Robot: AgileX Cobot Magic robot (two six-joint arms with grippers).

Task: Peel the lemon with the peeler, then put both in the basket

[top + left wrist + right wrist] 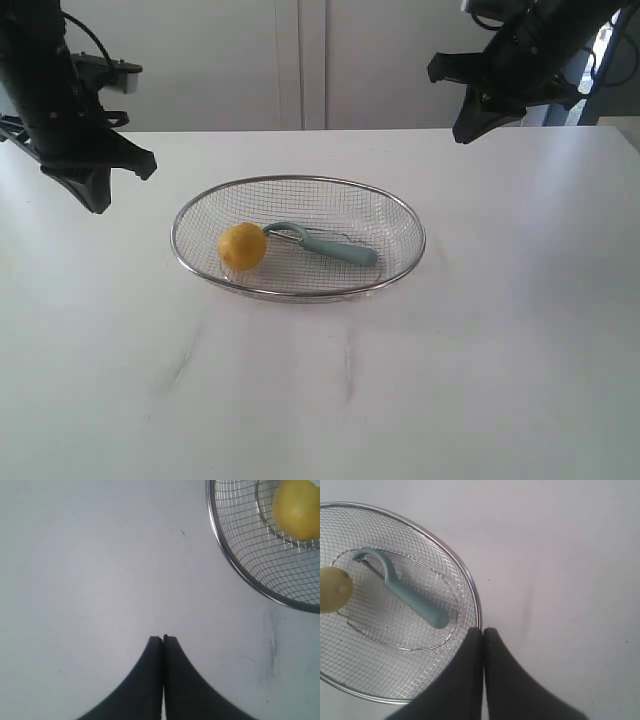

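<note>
The yellow lemon (242, 246) lies in the silver wire basket (400, 215), in its left part. Beside it lies the teal-handled peeler (335, 247), its metal blade head close to the lemon. The left wrist view shows the lemon (297, 507) and the basket rim (235, 570); the right wrist view shows the peeler (410, 596), the lemon (332, 589) and the basket (470, 587). My left gripper (97, 205) hangs shut and empty above the table left of the basket; it is the left gripper (163, 638). My right gripper (463, 135) is raised at the back right, shut and empty; it is the right gripper (483, 629).
The white table (500, 380) carries only the basket. A white wall with a cupboard seam runs behind the table. Faint grey scuff marks (348, 365) streak the table in front of the basket.
</note>
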